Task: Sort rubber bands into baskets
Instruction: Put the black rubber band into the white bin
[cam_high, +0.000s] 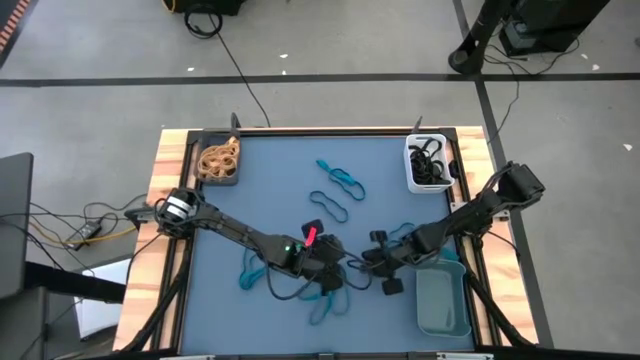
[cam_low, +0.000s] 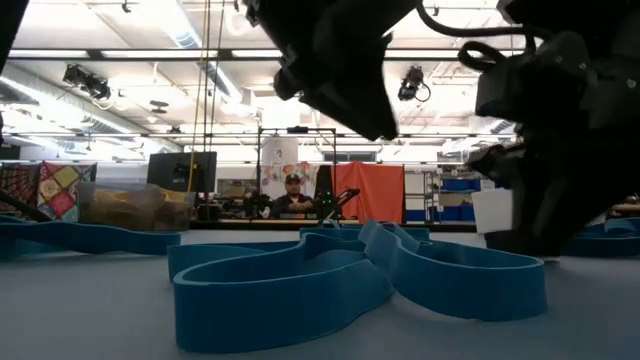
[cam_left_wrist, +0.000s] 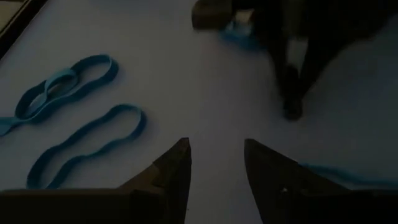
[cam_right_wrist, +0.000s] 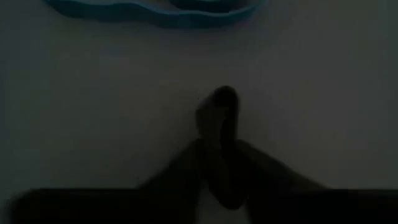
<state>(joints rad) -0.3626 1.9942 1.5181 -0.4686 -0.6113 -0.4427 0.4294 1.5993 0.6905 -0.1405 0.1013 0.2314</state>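
Rubber bands left on the mat are mostly blue: loose ones at centre, a tangle toward 6 o'clock under both grippers. Light, floppy, thin, lying flat; best pinched at a raised loop end. Left gripper hovers spread, empty. Right gripper fingers nearly together around something dark, probably a black band; can't confirm. Tan ones sit in the basket at 10 o'clock.

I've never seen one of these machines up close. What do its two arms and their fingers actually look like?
Both arms are dark, slim and jointed. The left arm has a silvery round joint near its base and small green and pink-red marks near its wrist. The right arm ends at a boxy black base. Thin black cables trail near both. The left gripper has two dark, pointed, wedge-shaped fingers.
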